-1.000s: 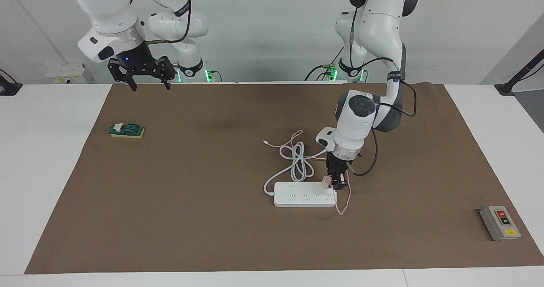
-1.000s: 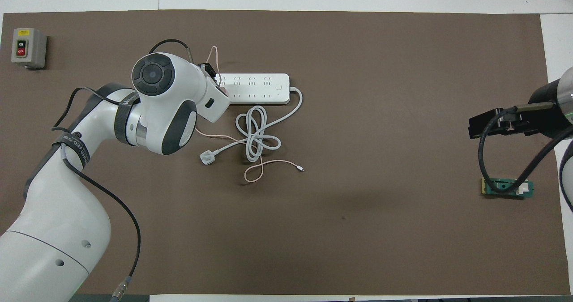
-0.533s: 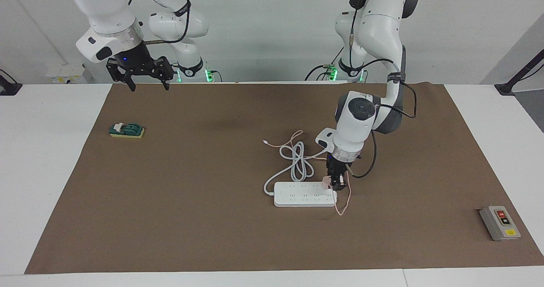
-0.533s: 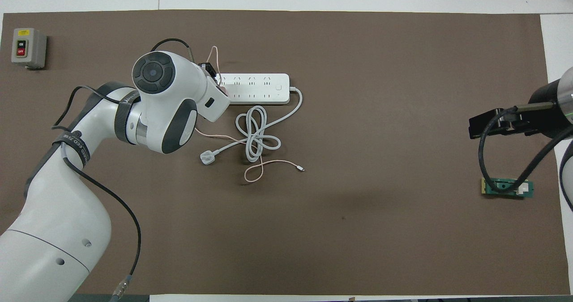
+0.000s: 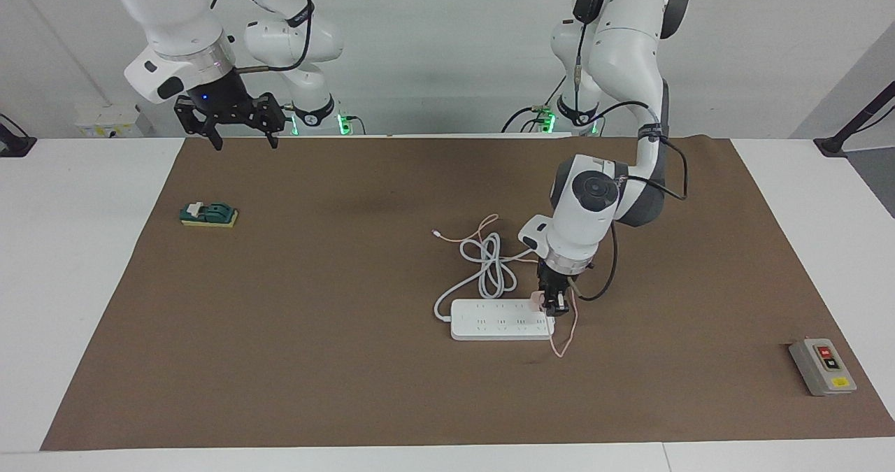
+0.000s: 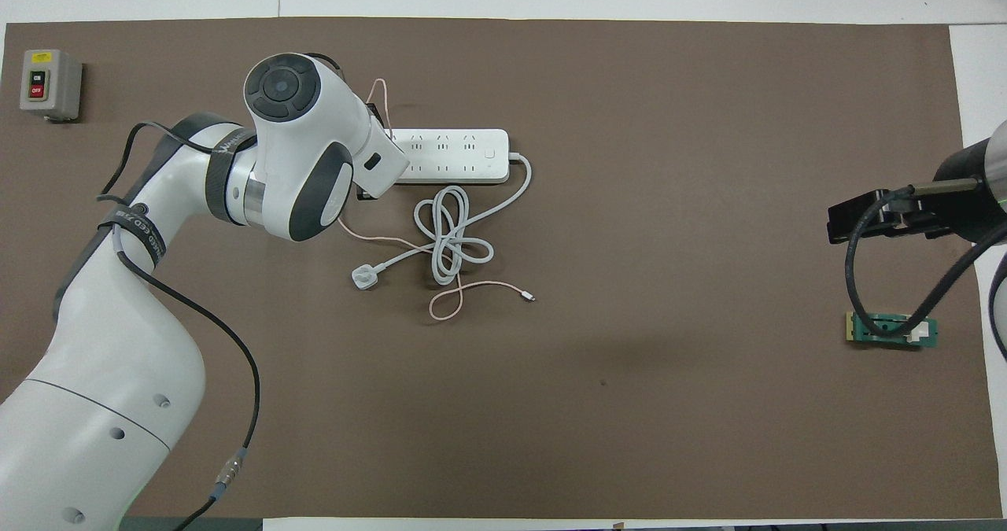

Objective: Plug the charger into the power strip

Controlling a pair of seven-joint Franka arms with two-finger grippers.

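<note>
The white power strip (image 5: 500,319) (image 6: 456,156) lies flat on the brown mat. My left gripper (image 5: 552,308) is shut on the small pink charger (image 5: 537,296) and holds it down at the strip's end toward the left arm. The charger's underside meets the strip's top there. Its thin pink cable (image 5: 561,342) (image 6: 472,285) loops off the strip end and trails past the coiled cord. In the overhead view my left wrist hides the charger and the fingers. My right gripper (image 5: 241,135) (image 6: 873,220) waits open, raised over the mat's edge by the robots.
The strip's thick white cord (image 5: 489,266) (image 6: 452,236) lies coiled nearer the robots, ending in a white plug (image 6: 363,278). A grey button box (image 5: 821,367) (image 6: 49,84) sits at the left arm's end. A green switch block (image 5: 208,215) (image 6: 891,331) lies below the right gripper.
My left gripper has kept the charger at the strip's end, and the wrist has leaned farther over it. The right arm has barely moved.
</note>
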